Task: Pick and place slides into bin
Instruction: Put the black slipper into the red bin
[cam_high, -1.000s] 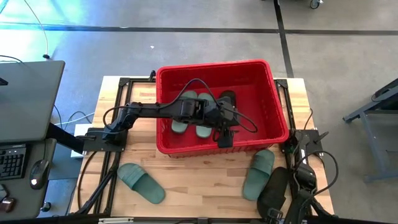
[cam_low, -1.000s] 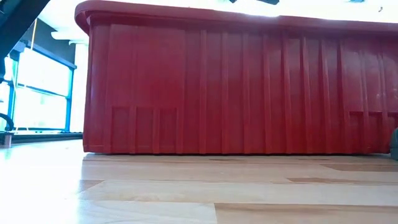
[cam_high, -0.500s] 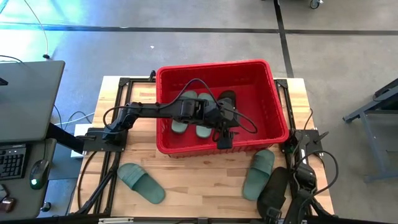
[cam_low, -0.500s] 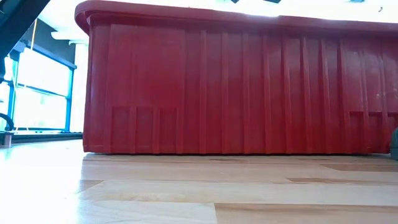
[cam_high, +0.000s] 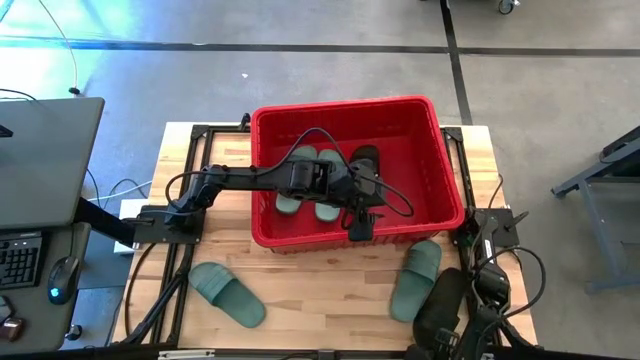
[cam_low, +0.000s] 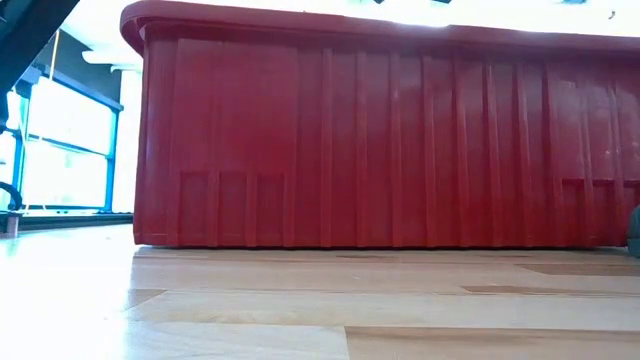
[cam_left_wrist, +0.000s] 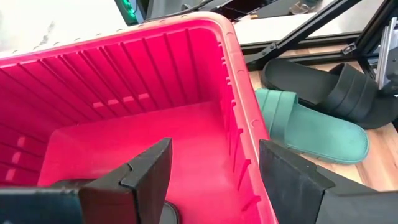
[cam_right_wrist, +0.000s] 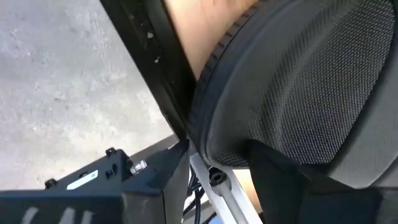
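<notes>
Your left gripper (cam_high: 360, 222) hangs above the red bin (cam_high: 440, 150), fingers (cam_left_wrist: 149, 171) spread wide with nothing between them. Two green slides (cam_high: 308, 180) and a black one (cam_high: 365, 160) lie in the bin. Your right gripper (cam_high: 440, 335) sits low by the table's near-right corner on a black slide (cam_right_wrist: 311, 93); its grip I cannot tell. Two more green slides (cam_high: 226, 293) lie on the table (cam_high: 320, 290).

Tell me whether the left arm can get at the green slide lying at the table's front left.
Probably yes: the sage green foam slide lies alone on bare table, nothing over it. The left claw, open and empty, is already above the red plastic bin's wall.
</notes>
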